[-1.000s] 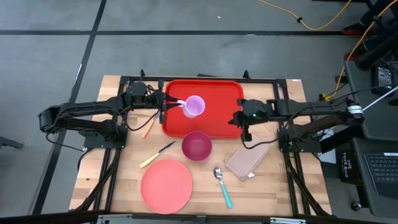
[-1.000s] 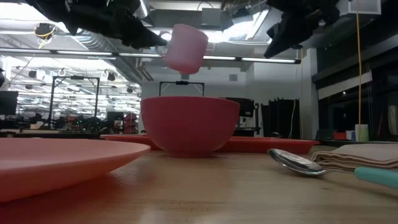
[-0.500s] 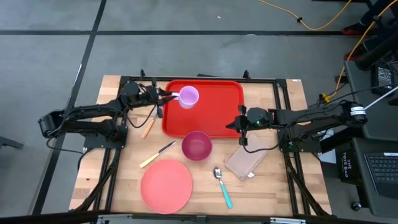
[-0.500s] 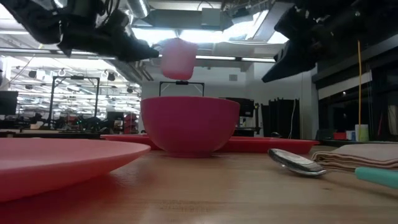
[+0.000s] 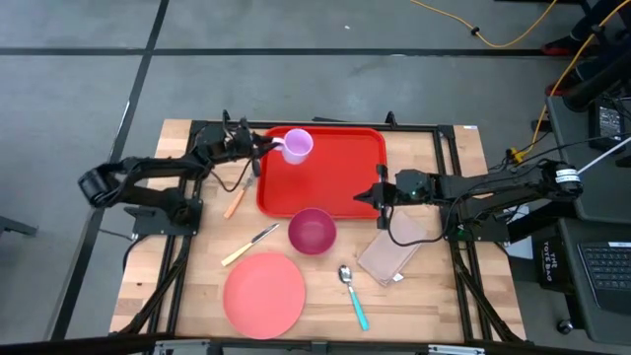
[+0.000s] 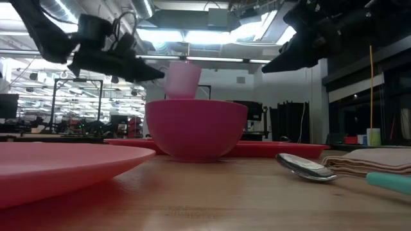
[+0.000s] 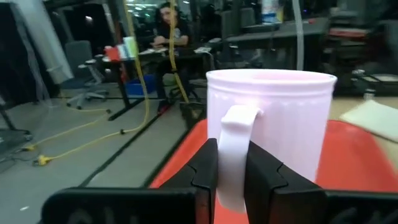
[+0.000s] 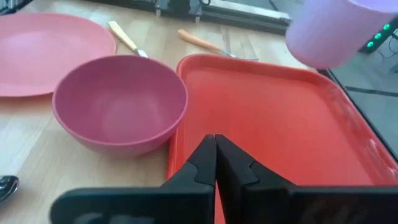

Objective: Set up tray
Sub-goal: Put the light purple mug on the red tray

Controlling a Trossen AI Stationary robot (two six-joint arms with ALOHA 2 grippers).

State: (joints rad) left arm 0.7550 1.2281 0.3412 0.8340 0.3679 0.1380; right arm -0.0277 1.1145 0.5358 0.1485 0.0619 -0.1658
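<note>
Tray: the red tray lies flat at the 12 o'clock side of the desk, its far rim near the desk's back edge.
Left tool: the left tool is over the tray's 10 o'clock corner. Its fingers pinch the handle of a pale pink mug.
Mug: it is upright. In the low view it shows above the bowl's rim, and I cannot tell if it touches the tray.
Right tool: the right tool is at the tray's 3 o'clock rim, high over its near right corner. Its fingers are pressed together and hold nothing.
Open room on tray: the middle and the 3 o'clock half of the tray are bare red floor.
Bowl: the dark pink bowl sits on the desk at the tray's 6 o'clock rim, just beside it.
Plate: the pink plate lies at 6 o'clock, near the desk's front edge.
Spoon: the spoon with a blue handle lies at 5 o'clock of the bowl.
Napkin: the tan napkin lies at 4 o'clock, under the right arm.
Knife: the yellow-handled knife lies at 8 o'clock of the bowl.
Orange handle: an orange-handled utensil lies at 9 o'clock of the tray, well apart from the plate.
</note>
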